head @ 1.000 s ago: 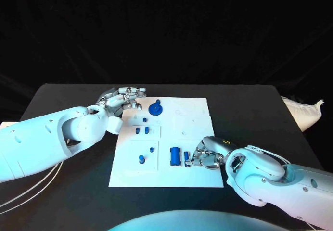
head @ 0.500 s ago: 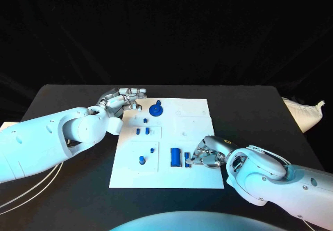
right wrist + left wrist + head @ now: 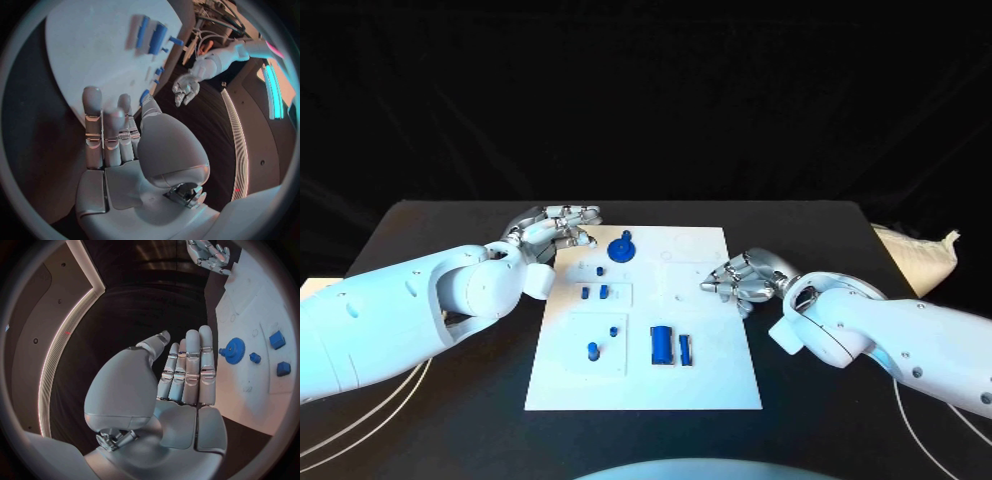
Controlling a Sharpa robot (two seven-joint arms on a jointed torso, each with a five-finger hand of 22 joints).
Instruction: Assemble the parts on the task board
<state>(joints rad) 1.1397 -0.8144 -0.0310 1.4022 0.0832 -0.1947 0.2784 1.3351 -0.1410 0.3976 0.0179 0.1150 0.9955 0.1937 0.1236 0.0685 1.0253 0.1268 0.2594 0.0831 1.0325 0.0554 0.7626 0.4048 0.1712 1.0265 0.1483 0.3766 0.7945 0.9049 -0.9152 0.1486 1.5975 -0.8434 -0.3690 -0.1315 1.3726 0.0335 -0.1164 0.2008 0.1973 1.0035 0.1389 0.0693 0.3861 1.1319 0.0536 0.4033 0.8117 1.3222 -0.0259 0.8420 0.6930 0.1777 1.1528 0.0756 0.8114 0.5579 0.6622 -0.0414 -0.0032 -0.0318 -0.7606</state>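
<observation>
Both my robot hands are released: left (image 3: 557, 224) at the board's (image 3: 711, 370) ten o'clock, right (image 3: 747, 277) at three. I'd approach the bar (image 3: 662, 346) squarely.

The left hand (image 3: 557, 225) is overlapping the far left corner of the task board (image 3: 711, 345). The small blue parts (image 3: 594, 293) are appearing too small to identify by shape. A pale bag is lying beyond the table's right edge.

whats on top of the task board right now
On the task board: a blue gear at its far end, small blue parts mid-board, and two blue bars nearer the robot. The right hand overlaps its right edge, covering anything beneath.
</observation>
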